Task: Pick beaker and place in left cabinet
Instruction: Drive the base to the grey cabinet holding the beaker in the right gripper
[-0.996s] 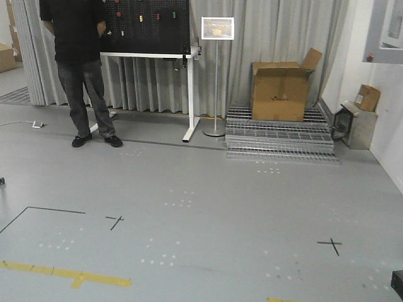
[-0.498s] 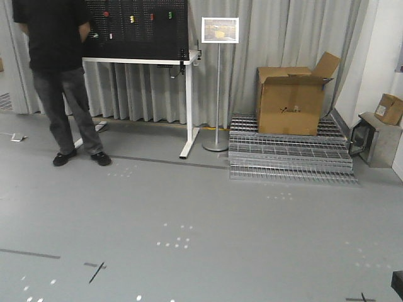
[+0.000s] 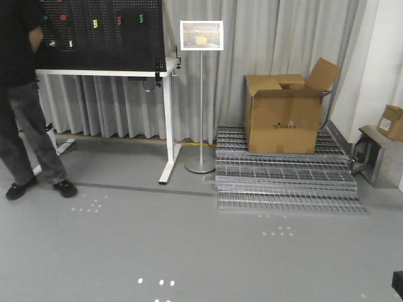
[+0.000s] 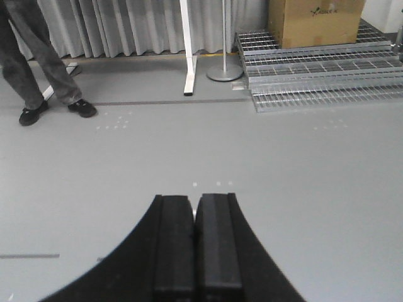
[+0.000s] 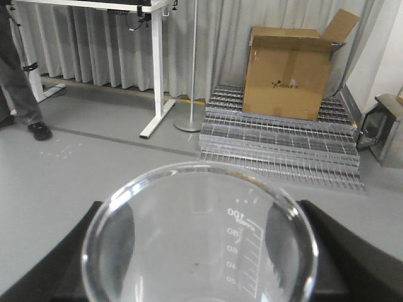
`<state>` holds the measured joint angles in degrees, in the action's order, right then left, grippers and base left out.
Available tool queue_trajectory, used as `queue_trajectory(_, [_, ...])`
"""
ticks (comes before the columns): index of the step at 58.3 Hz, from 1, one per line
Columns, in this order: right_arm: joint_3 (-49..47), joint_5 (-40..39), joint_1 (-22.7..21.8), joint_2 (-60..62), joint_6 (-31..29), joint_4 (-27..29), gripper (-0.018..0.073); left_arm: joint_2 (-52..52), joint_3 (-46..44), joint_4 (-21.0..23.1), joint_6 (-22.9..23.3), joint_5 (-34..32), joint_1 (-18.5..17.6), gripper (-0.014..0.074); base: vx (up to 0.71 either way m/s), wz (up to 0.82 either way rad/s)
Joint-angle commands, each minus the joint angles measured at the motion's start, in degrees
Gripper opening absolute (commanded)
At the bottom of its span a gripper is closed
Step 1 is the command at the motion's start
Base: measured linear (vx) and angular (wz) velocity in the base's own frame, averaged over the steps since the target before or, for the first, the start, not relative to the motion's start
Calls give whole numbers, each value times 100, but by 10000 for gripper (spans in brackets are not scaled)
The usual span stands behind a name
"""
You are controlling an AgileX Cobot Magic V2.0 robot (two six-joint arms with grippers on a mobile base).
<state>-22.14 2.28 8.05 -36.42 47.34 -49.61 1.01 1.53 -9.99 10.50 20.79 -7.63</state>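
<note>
The beaker [image 5: 200, 239], clear glass with white graduation marks, fills the bottom of the right wrist view with its mouth toward the camera. My right gripper [image 5: 200, 248] is shut on the beaker, one black finger on each side of its wall. In the left wrist view my left gripper [image 4: 195, 204] is shut with nothing between its black fingers, hanging above bare grey floor. The left cabinet is out of view in every frame. Neither gripper shows in the front view.
A person [image 3: 22, 94] in dark clothes stands at the left by a white-legged pegboard table [image 3: 104, 44]. A sign stand [image 3: 201, 94] is beside it. A cardboard box [image 3: 283, 113] sits on stacked metal grates [image 3: 283, 182]. A grey metal box [image 3: 378, 157] stands at the right.
The front view has swung and moved closer: the person, table and sign have slid left, the box and grates look bigger, and the floor's black cross marks have left the frame.
</note>
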Motion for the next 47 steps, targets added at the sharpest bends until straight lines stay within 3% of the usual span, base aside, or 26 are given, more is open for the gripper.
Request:
queue_trajectory(1, [-183,-317,-8,2,-55,-66,-4,61,-69,0,24,-428,8,4,75,-4])
queue_trajectory(25, [-183,-317,-8,2,-55,-66,-4,61,-69,0,24,-428,8,4,73,-12])
queue_trajectory(47, [-183,-310,-8,2,-55,-66,-4,61,-69,0,24,-428,8,4,68,-50])
